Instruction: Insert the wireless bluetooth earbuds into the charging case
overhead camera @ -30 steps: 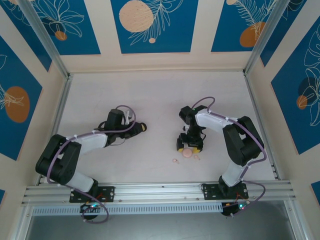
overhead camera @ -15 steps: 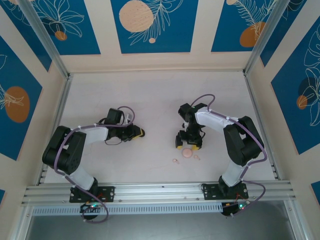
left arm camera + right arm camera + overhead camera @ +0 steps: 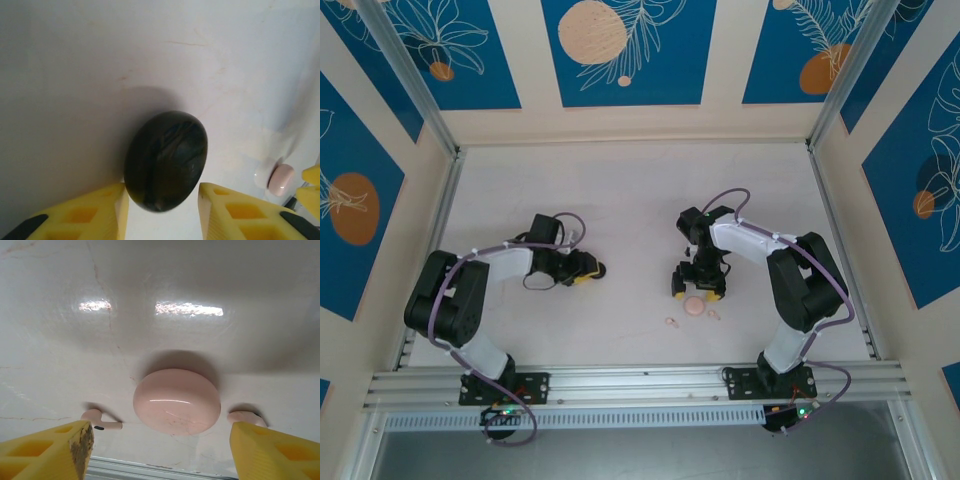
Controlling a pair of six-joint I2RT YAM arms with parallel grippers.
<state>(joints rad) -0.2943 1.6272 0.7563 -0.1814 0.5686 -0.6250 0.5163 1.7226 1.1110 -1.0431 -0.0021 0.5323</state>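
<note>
The glossy rounded case (image 3: 166,161) is black; the smooth oval case (image 3: 176,401) and two tiny stemmed earbuds (image 3: 95,416) are pale pink. The tabletop (image 3: 620,190) is off-white with faint reddish veins, the wall panels (image 3: 620,50) blue with peach discs.

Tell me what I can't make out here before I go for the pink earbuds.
- Black case contents: shell closed, left wrist view.
- Pink case opening side: no seam shows on the glossy shell, right wrist view.
- Pink earbud at that view's right: partly hidden behind a yellow finger.
- Pink earbuds orientation, top view: too small.
</note>
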